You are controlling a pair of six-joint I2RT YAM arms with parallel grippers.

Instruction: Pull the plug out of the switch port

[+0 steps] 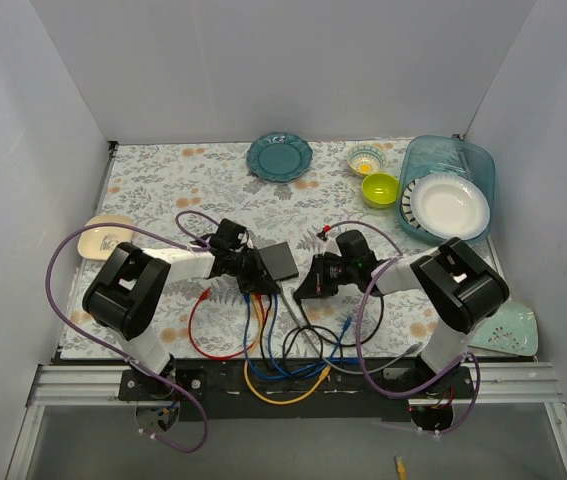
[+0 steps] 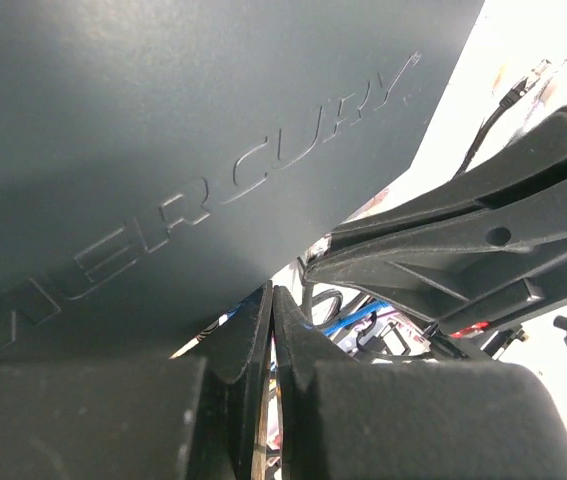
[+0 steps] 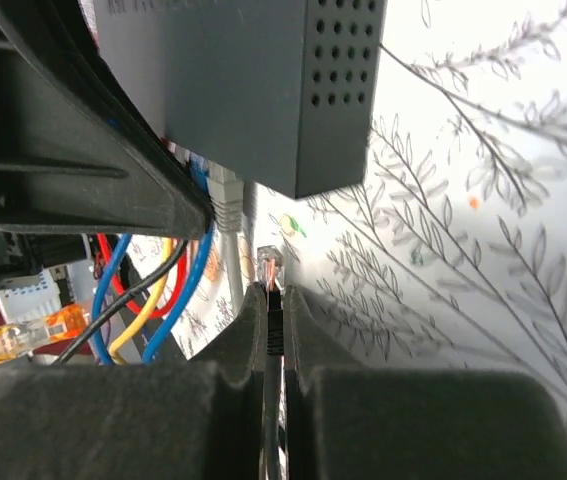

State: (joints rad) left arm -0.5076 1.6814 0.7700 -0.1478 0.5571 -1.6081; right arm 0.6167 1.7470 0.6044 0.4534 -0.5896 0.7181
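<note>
Find the switch box [image 1: 283, 260] at mid-table between the two arms. Its socket edge faces the near side of the table, where the blue, red and yellow cables [image 1: 263, 325] leave it. The right gripper [image 3: 273, 292] is clamped on the plug [image 3: 268, 263]. The plug sits just outside the box, near a grey plug [image 3: 225, 205] that is seated. Its long axis runs in line with the fingers, and its clear tip points toward the socket edge. The left gripper [image 2: 271, 300] is just beside the lettered face of the box, fingers together.
</note>
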